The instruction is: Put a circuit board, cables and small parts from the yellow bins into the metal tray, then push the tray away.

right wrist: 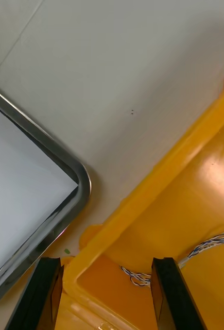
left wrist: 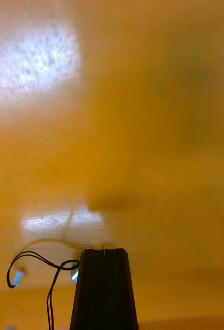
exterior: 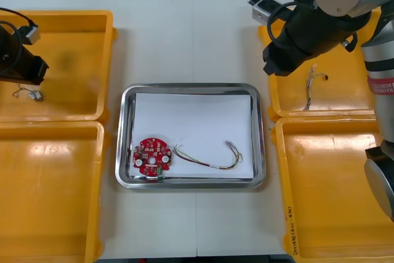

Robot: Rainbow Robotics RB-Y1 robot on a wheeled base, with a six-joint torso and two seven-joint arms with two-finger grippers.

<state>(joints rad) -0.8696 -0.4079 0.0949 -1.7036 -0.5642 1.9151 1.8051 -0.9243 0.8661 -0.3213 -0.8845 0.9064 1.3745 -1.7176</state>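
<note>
My left claw (left wrist: 104, 252) is pressed together into one flat black block, low over the smooth, glossy floor of the yellow bin (exterior: 74, 41) at the upper left of the front view. A thin black cable (left wrist: 37, 260) with small white ends curls there and reaches the side of the claw. I cannot tell if it is pinched.

My right claw (right wrist: 106, 262) stands apart and grips nothing. It is over the rounded corner of the upper right bin (exterior: 345, 97), where a twisted blue and white cable (exterior: 313, 84) lies.

In the middle of the pale surface (exterior: 191, 41) is the shiny metal tray (exterior: 191, 87) with rounded corners, white inside. In its lower left part lies the round red circuit board (exterior: 152, 157). To the right of it, a thin red and yellow cable (exterior: 209, 159) makes a shallow curve.
</note>
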